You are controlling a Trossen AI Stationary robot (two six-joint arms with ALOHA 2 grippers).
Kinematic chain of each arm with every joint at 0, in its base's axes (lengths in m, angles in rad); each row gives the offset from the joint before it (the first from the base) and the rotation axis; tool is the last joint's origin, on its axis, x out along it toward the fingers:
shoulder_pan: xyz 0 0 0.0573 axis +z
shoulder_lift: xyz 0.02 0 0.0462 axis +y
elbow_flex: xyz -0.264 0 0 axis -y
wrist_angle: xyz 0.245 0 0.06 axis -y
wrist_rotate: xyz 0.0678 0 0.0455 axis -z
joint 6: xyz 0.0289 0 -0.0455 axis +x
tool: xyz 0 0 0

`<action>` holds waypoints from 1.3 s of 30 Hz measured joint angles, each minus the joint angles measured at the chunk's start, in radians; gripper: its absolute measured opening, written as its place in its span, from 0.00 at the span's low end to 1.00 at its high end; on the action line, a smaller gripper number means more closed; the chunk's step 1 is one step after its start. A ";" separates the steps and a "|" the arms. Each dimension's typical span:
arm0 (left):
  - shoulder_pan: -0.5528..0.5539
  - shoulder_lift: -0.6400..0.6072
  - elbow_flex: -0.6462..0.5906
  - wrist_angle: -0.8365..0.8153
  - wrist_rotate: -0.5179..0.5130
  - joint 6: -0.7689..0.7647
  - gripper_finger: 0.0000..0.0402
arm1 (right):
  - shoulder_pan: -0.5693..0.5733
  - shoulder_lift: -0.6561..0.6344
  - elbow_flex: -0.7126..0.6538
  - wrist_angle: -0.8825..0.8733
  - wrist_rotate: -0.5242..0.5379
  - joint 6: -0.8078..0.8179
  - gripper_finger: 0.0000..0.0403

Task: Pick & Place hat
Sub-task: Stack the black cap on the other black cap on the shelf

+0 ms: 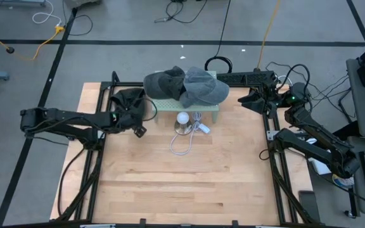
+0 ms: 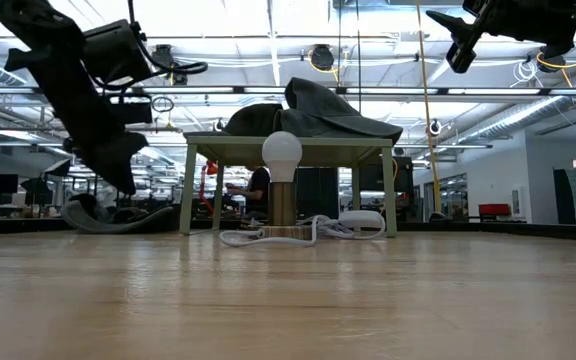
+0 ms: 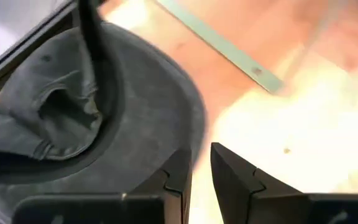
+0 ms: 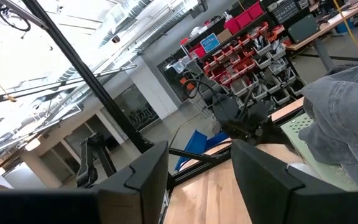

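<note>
No brand, label or readable writing shows on any of the things on the table.

The left arm reaches across the table's left side, its left gripper point(image 1: 134, 118) held low above a dark grey fabric hat point(image 1: 129, 101) that lies on the wooden table point(image 1: 182, 177) at the far-left corner. In the left wrist view the two dark fingers point(image 3: 232, 171) stand only a narrow gap apart, nearly closed, with nothing between them; the hat's brim point(image 3: 148, 124) lies just beside and ahead of the fingertips.

Well to that gripper's right stands a small pale green stand point(image 1: 187, 106) carrying two more grey caps point(image 1: 185, 85), with a white round lamp bulb point(image 1: 182, 118) and its white cord point(image 1: 184, 140) in front.

The right arm is folded at the table's far-right corner, its right gripper point(image 1: 251, 100) raised high, fingers point(image 4: 253, 171) partly open and empty.
</note>
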 joint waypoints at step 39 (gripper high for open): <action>0.138 -0.012 0.002 -0.496 -0.013 -0.917 0.19 | 0.000 -0.001 0.000 -0.006 -0.080 0.001 0.42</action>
